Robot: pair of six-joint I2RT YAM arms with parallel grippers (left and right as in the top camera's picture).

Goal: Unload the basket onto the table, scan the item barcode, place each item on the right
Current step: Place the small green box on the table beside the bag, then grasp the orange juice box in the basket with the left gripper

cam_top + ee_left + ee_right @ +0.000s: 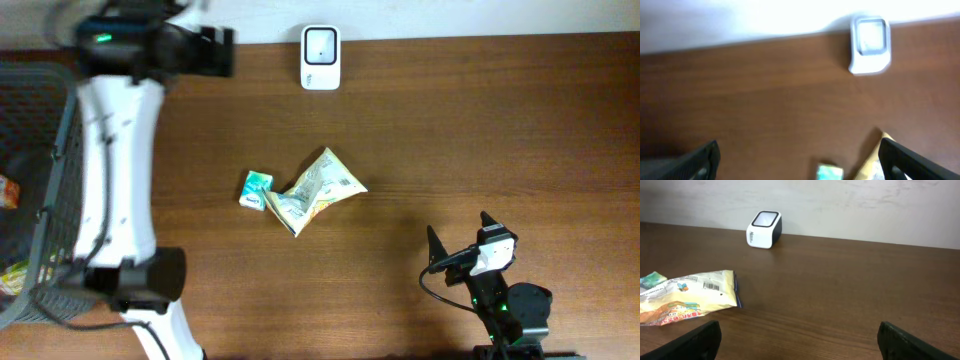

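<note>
Both claws: left gripper (799,145) and right gripper (799,326) wide open, empty
Crinkly yellow snack packet (318,187): barcode facing up
White boxy plastic scanner (321,57): well apart from packet

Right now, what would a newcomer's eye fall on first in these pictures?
The crumpled yellow plastic snack packet lies in the middle of the brown wooden table, a small teal-and-white box beside it. The white square barcode scanner stands at the far edge; a dark wire basket sits at the left.
</note>
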